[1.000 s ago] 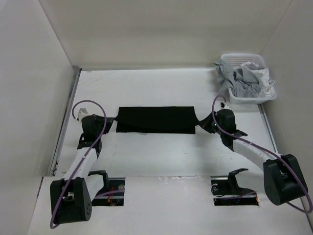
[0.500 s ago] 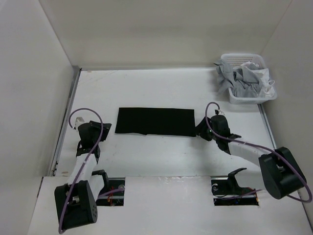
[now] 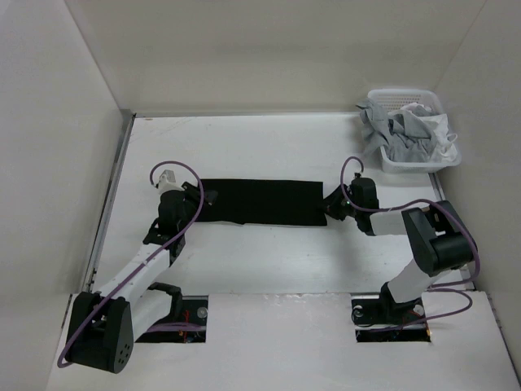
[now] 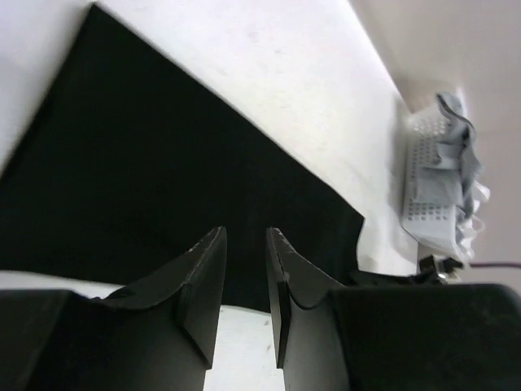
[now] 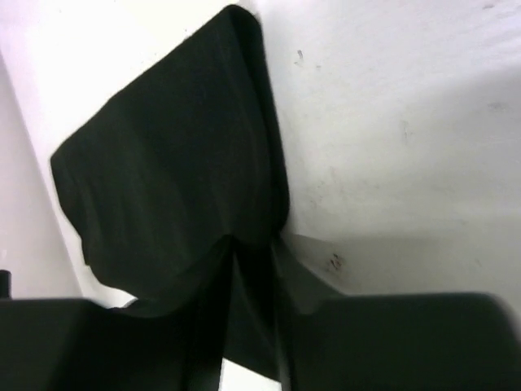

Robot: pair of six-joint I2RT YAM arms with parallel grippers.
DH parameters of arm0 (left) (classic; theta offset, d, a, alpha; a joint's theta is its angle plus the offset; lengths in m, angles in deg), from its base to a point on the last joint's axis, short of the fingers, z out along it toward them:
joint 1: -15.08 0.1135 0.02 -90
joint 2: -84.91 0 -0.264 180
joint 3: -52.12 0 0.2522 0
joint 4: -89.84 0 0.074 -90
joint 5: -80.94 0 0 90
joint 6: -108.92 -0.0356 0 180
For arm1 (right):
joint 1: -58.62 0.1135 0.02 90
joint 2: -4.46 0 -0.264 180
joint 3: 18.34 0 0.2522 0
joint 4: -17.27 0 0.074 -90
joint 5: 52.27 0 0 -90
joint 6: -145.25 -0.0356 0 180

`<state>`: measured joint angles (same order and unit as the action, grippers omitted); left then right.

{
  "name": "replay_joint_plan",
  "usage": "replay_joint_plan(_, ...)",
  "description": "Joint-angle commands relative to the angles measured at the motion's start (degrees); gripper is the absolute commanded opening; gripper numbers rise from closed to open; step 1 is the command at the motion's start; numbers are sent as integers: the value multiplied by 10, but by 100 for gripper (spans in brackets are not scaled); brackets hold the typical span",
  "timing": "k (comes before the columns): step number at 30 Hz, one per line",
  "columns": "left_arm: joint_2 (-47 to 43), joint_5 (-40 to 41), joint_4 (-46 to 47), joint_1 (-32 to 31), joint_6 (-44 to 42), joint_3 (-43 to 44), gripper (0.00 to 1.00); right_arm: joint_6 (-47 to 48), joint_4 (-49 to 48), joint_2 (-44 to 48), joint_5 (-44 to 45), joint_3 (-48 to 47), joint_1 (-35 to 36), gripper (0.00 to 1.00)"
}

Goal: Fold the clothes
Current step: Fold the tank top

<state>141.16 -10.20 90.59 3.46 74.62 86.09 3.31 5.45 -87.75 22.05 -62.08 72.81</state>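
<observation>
Noting the black T-shirt (image 3: 259,202) lying flat mid-worktop, folded into a long strip running left to right. Seeing the left gripper (image 3: 205,196) hovering over the strip's left end, holding its jaws narrowly parted with nothing between them. Seeing the right gripper (image 3: 329,205) at the right end, straddling the cloth edge. Not managing to tell whether clamping it or only bracketing it.

Judging the risks from here:
- Pinching only the top layer at either end, so peeling the fold open rather than carrying the whole stack.
- Pulling from the right end alone while leaving the left end free, so dragging the strip askew.
- Pushing into the cloth with so narrow an opening on the left, so bunching that end instead of taking it in.

Recording the worktop (image 3: 269,261) as white and smooth, faintly scuffed in the right wrist view, probably letting fabric slide easily. Noting plain white panels (image 3: 244,49) closing in the left, back and right sides. Noting a white basket (image 3: 417,165) in the far right corner, holding grey and white garments (image 3: 403,130), well apart from the strip.
</observation>
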Motion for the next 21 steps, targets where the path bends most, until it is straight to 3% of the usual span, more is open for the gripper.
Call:
replay_joint_plan(1,4,33,57,-30,-23,36,24,-25,-32,-28,-35,-13,-3,24)
replay_joint_plan(3,4,33,64,-39,-24,38,24,-34,-46,-29,-30,-9,-4,11)
replay_joint_plan(5,0,33,66,-44,-25,38,24,-43,-66,3,-14,9,-6,5)
replay_joint_plan(8,5,34,68,-63,-26,40,24,-35,-34,91,27,31,-16,3)
replay_joint_plan(14,36,39,94,-129,-17,50,24,32,139,281,110,19,-25,2)
replay_joint_plan(18,23,37,89,-134,-14,55,24,92,244,315,174,-62,30,3)
replay_joint_plan(21,-2,34,71,-129,-14,55,24,133,305,277,233,-146,107,4)
